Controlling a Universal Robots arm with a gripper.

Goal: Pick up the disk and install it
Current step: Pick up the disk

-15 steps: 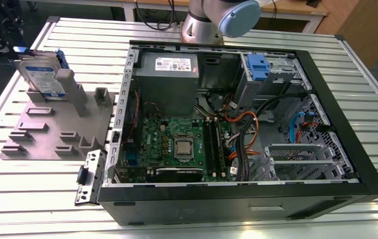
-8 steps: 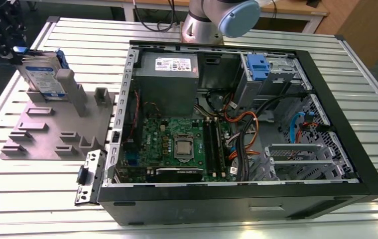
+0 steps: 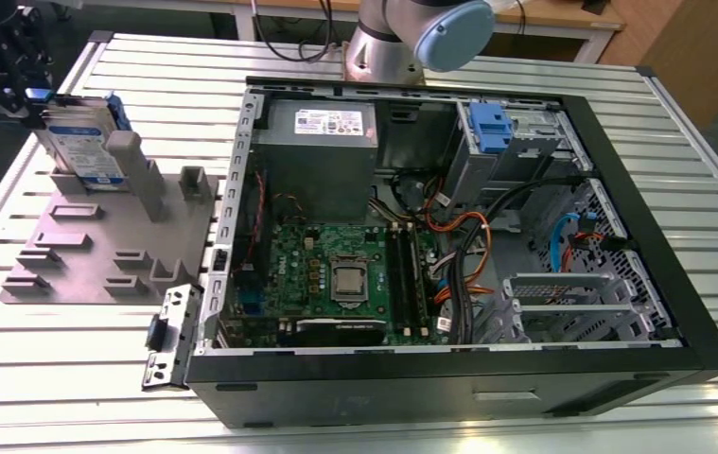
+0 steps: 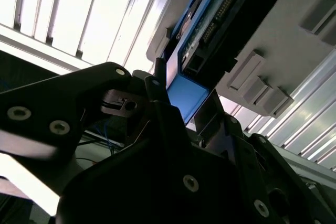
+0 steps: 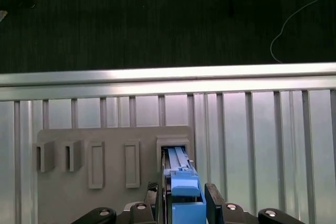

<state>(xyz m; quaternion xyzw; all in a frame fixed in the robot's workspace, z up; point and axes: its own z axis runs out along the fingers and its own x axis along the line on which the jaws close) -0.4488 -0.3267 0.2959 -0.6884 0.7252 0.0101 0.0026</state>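
Blue-framed and silver, the disk (image 3: 81, 142) stands on edge in a slot of the grey holder block (image 3: 81, 251) on the slatted worktop (image 3: 43, 369), towards the exterior view's left of the open computer case (image 3: 668, 284). The hand (image 5: 186, 195) is part open around the disk's blue end, with fingers (image 5: 212, 200) at both sides.

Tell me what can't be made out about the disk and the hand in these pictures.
1. Exterior view: the disk has its lower edge hidden in a slot of the grey holder.
2. Exterior view: the hand is dark against dark surroundings, so its outline is lost.
3. First wrist view: the disk is seen edge-on, so its label is hidden.
4. Second wrist view: the hand's black fingers cover a little of the disk's near end.
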